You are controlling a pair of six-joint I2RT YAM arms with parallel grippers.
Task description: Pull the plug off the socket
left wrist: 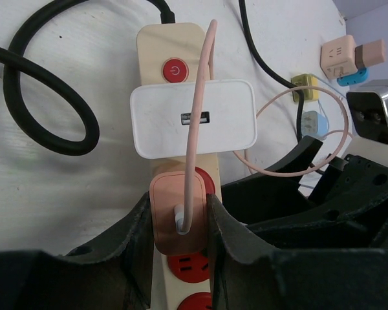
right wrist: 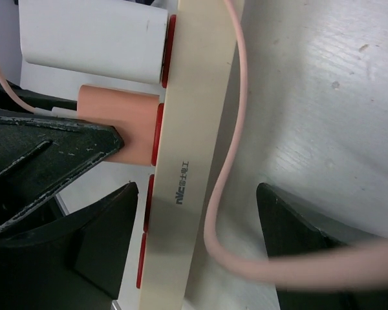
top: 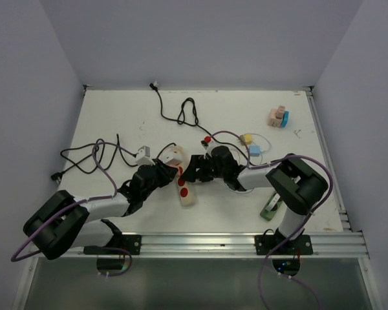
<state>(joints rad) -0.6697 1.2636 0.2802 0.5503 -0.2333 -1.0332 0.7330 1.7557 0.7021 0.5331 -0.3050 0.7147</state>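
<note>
Left wrist: plug (left wrist: 179, 223) between left fingers (left wrist: 137, 242)

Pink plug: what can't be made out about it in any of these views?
Top view: the arms cover the pink plug and part of the power strip.
Left wrist view: the left gripper clamps the plug; its prongs lie hidden under its body.
Right wrist view: plug meets the strip's red face, prongs unseen; strip ends cut off.

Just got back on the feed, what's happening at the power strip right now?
The left gripper is clamped on the pink charger plug, which is seated in the cream power strip next to a white charger. The right gripper straddles the strip, open around it. The plug is not yet pulled out.
</note>
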